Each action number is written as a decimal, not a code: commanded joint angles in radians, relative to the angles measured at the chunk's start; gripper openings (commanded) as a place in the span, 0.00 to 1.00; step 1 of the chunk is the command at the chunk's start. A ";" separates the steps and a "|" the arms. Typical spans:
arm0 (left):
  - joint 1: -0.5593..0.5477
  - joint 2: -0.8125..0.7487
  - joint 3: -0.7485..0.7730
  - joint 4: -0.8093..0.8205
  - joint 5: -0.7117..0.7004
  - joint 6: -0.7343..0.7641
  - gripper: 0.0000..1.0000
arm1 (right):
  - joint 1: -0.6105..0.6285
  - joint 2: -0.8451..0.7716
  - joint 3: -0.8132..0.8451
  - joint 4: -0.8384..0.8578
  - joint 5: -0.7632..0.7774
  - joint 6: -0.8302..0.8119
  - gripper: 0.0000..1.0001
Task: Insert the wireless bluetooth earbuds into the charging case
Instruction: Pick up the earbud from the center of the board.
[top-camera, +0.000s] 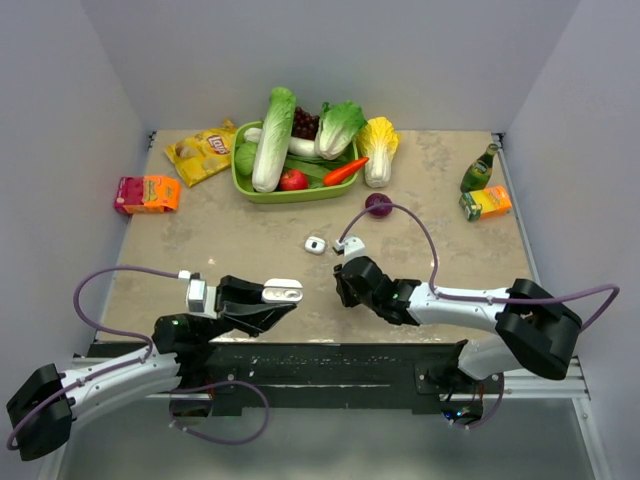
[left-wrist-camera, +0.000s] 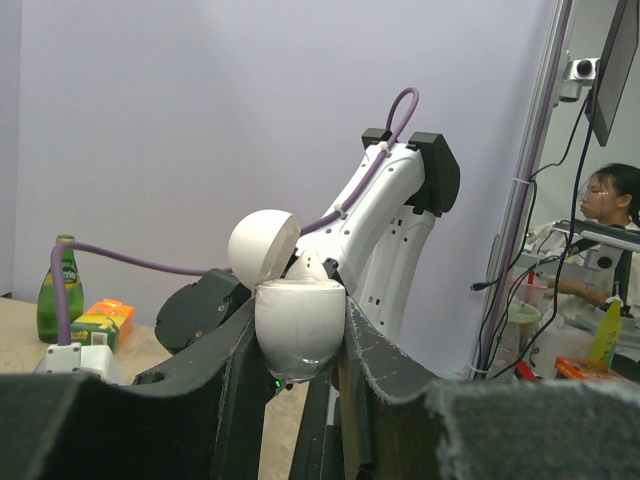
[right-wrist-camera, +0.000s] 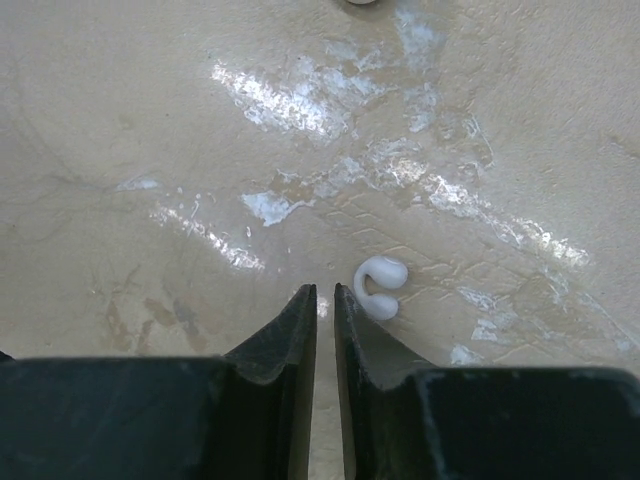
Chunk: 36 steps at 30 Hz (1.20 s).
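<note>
- My left gripper (left-wrist-camera: 300, 335) has its jaws clamped on the charging case (left-wrist-camera: 298, 315), with one dark finger against each side. The case is upright and clear of the table, and its lid is open, tipped back to the upper left.
- A white tip shows at the mouth of the case; I cannot tell what it is.
- My right gripper (right-wrist-camera: 325, 300) has its jaws almost together, with only a thin slit between them and nothing in it. The tips point down at the table (right-wrist-camera: 150, 150).
- One earbud (right-wrist-camera: 380, 288) lies on the table just beside the finger on the right of my wrist view, outside the slit. I cannot tell whether it touches that finger.
- Seen from above, my two grippers sit near each other close to the table's near edge, with the case end of the left one turned toward the right one.
- A small white piece with a dark middle (top-camera: 316, 244) lies on the table just beyond them.
- Farther back stands a green basket (top-camera: 240, 182) heaped with vegetables. A yellow chip bag (top-camera: 200, 152) lies beside it on the left.
- A pink and orange carton (top-camera: 147, 193) lies well off to the left.
- A green bottle (top-camera: 478, 170) and an orange juice box (top-camera: 486, 203) stand together at the right.
</note>
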 joint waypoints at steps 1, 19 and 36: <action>-0.007 -0.003 -0.130 0.070 -0.012 0.035 0.00 | -0.004 -0.014 -0.013 0.053 -0.012 0.004 0.11; -0.007 0.005 -0.133 0.062 -0.008 0.034 0.00 | -0.004 0.058 -0.031 -0.047 0.080 0.197 0.00; -0.007 -0.006 -0.146 0.066 0.003 0.025 0.00 | -0.052 0.022 -0.005 -0.124 0.082 0.194 0.00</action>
